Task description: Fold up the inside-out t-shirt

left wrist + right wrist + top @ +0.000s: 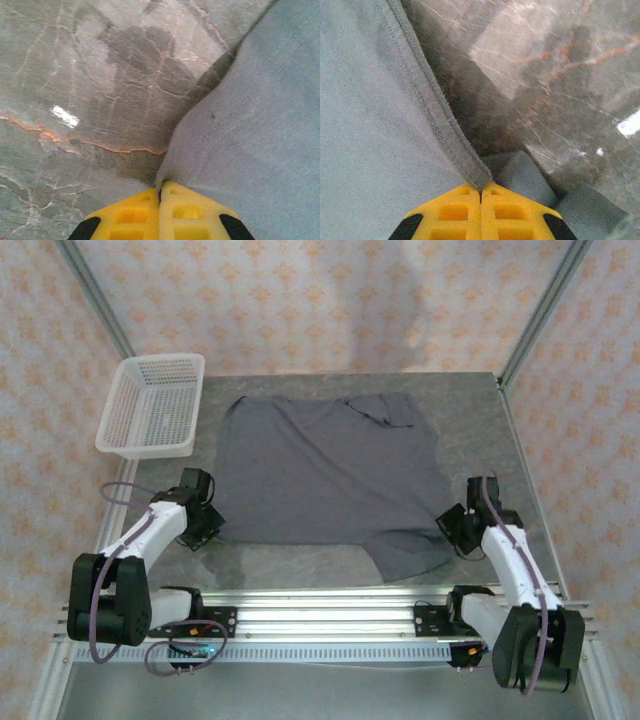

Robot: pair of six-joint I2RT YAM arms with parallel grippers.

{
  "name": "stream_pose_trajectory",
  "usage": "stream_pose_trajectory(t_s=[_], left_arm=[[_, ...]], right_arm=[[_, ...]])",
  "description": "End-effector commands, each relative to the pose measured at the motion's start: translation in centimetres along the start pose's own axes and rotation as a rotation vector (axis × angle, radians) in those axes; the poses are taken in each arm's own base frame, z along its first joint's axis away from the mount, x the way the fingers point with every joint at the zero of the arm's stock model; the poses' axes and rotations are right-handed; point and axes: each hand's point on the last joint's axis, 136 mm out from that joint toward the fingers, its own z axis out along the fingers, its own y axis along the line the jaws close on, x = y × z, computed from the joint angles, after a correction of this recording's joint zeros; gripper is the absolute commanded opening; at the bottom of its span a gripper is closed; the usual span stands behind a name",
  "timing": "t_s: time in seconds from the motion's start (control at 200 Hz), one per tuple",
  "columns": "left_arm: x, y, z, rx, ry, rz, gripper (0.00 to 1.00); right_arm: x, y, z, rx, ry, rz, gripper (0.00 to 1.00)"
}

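Note:
The inside-out t-shirt (320, 470) lies spread flat on the grey table, dark slate-grey, with one flap (405, 555) reaching toward the near edge. My left gripper (213, 523) sits at the shirt's near-left corner. In the left wrist view its yellow fingers (135, 215) are shut, pinching the tip of the fabric (250, 125). My right gripper (447, 523) is at the shirt's near-right edge. In the right wrist view the fingers (510, 212) are shut on the stitched hem (445, 130), and the cloth (370, 125) stretches away to the left.
A white mesh basket (150, 405) stands at the far left of the marble-patterned table (475, 430). The metal rail (320, 605) carrying both arm bases runs along the near edge. Patterned walls and frame posts close in the back and sides.

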Motion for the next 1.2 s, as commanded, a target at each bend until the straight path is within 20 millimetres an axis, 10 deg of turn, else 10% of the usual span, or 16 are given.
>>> stream_pose_trajectory(t_s=[0.0,0.385,0.701,1.196], left_arm=[[0.8,3.5,0.0,-0.130,-0.013,-0.060,0.00],[2.7,2.2,0.2,0.074,-0.011,-0.107,0.00],[-2.6,-0.7,-5.3,0.120,-0.181,-0.093,0.00],[-9.3,-8.0,-7.2,0.237,-0.220,-0.020,0.00]], right_arm=[[1.3,-2.4,-0.6,0.068,-0.003,0.039,0.00],[2.7,-1.6,-1.3,-0.034,0.026,0.085,0.00],[-2.3,5.0,-5.8,-0.162,-0.083,0.059,0.00],[-7.9,8.3,-2.7,-0.080,-0.138,0.003,0.00]])
